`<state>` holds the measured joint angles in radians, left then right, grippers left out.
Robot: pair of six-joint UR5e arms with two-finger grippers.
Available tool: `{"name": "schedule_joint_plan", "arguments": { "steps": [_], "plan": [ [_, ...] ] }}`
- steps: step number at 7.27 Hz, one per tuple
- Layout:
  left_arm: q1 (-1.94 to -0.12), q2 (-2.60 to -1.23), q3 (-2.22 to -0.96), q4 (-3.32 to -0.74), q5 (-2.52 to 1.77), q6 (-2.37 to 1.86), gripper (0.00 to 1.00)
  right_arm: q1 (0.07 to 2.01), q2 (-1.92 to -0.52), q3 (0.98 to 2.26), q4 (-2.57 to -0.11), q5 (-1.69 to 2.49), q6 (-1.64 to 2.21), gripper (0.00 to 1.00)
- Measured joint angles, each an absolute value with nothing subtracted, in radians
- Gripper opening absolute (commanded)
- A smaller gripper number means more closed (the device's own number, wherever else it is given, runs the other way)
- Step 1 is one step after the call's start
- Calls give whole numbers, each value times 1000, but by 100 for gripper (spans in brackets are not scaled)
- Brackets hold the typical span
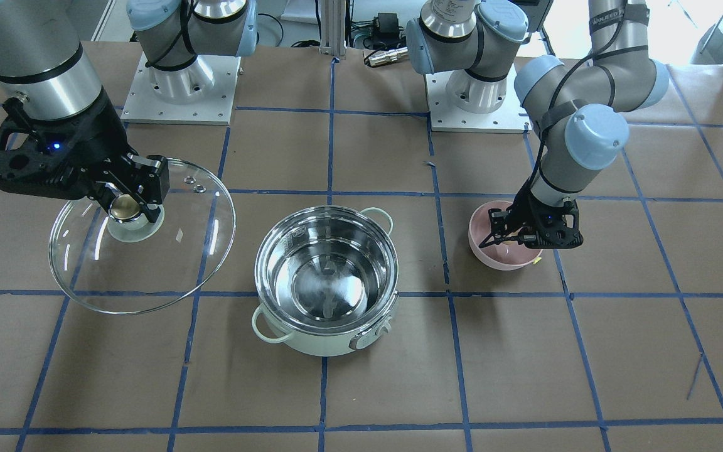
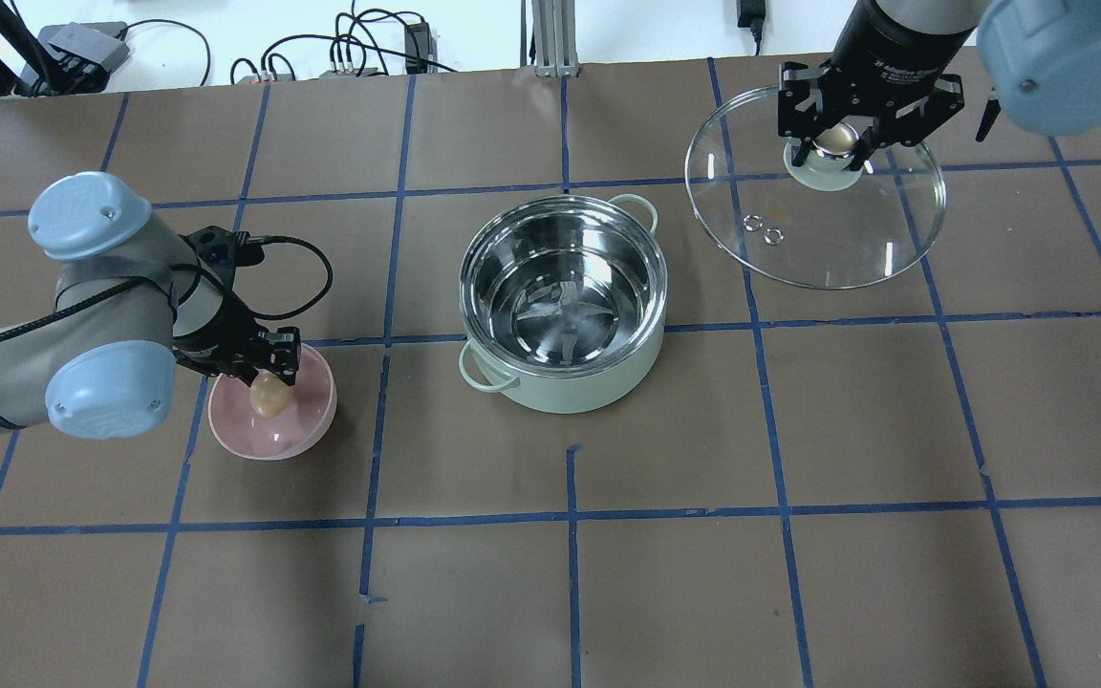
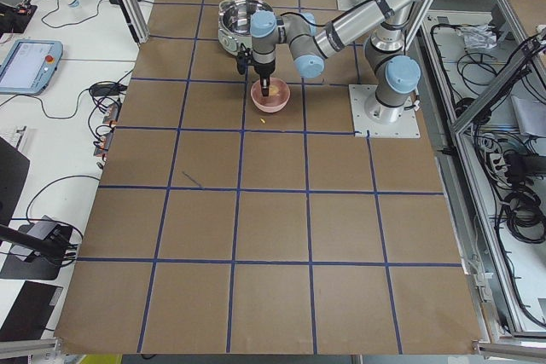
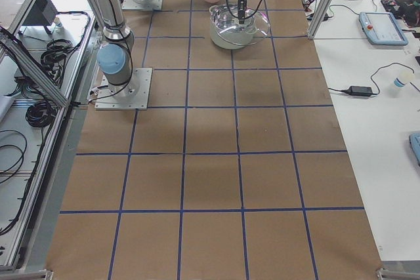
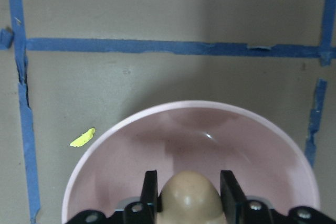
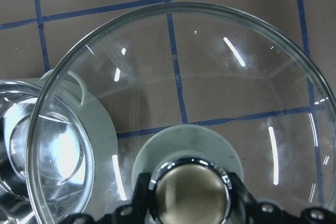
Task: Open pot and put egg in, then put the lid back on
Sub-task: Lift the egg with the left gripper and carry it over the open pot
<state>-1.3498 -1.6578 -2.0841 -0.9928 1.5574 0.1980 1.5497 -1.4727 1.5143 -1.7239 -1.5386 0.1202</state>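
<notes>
Silver arm tubes (image 1: 41,63), pale-blue joint caps (image 1: 597,135), black cable (image 2: 307,263), bolted grey baseplates (image 1: 148,110).

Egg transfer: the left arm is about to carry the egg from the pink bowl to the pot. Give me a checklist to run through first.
1. Small tan-brown oval egg gripped by the left claw: ok, both fingers sit against its sides.
2. Egg lifted clear of the round pink bowl: not yet.
3. Round mint-white pot with steel interior open and empty: ok.
4. Large clear glass lid held off to the side of the pot's opening: ok in the overhead view.
5. Right claw shut on the lid's beige-gold ball knob: ok.
</notes>
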Motion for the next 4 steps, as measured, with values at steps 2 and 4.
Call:
{"name": "schedule_joint_plan", "arguments": {
  "steps": [2, 4],
  "plan": [
    [-1451, -1638, -1967, -1079, 1542, 120, 1, 1547, -1474, 1515, -1721, -1538, 118, 34],
    [-1661, -1688, -1791, -1105, 1535, -51, 1, 1546, -1474, 1516, -1720, -1539, 114, 34]
  ]
}}
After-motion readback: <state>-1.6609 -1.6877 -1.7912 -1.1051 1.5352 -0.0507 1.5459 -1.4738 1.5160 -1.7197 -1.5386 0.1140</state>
